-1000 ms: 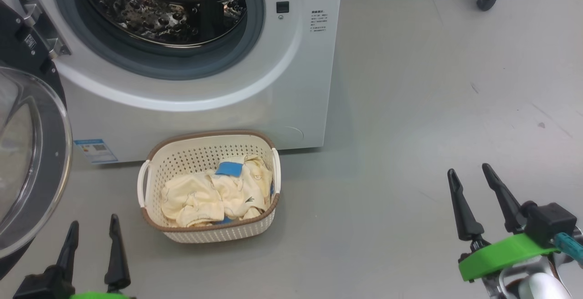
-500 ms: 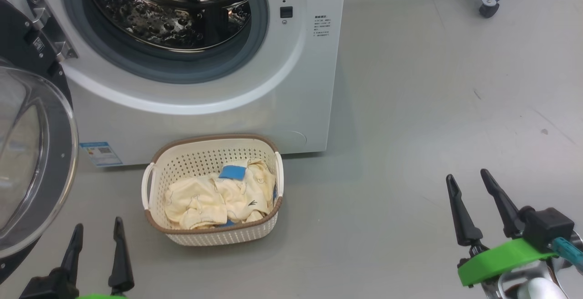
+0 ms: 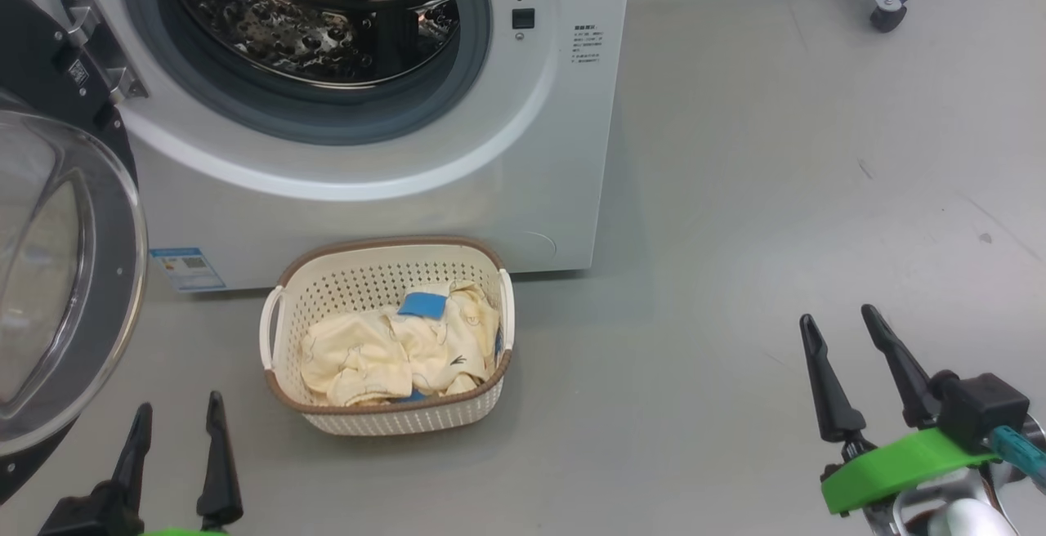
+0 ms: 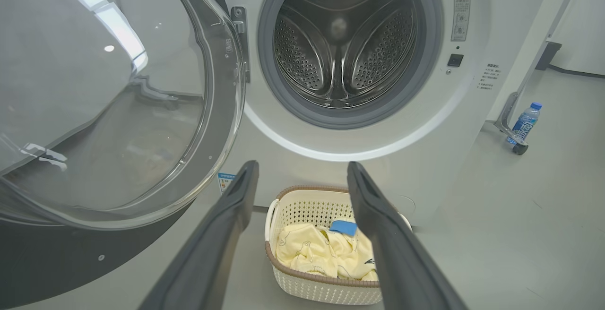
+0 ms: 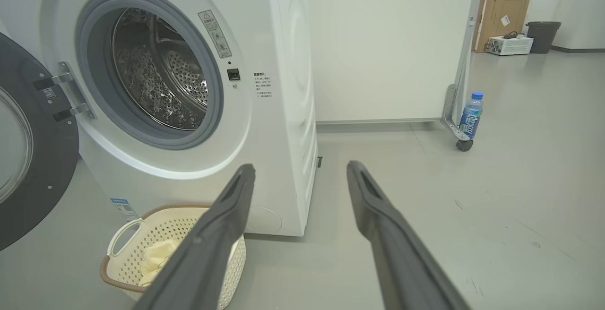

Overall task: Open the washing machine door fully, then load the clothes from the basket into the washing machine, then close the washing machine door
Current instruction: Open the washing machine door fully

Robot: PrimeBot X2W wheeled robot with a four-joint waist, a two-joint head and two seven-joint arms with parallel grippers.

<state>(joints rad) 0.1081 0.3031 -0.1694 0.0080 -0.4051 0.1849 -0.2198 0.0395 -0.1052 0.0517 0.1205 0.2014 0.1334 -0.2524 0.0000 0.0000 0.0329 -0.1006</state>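
The head view's just drifting; left gripper (image 3: 180,405) and right gripper (image 3: 838,315) are staying wide open, empty. The clothes (image 3: 392,352) are sitting in the basket (image 3: 392,240), 6 o'clock of the washing machine (image 3: 409,217), so loading's pending.

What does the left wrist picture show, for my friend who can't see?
A white washing machine stands open, its glass door swung left. A basket of yellow clothes sits in front, the open left hand aimed at it.
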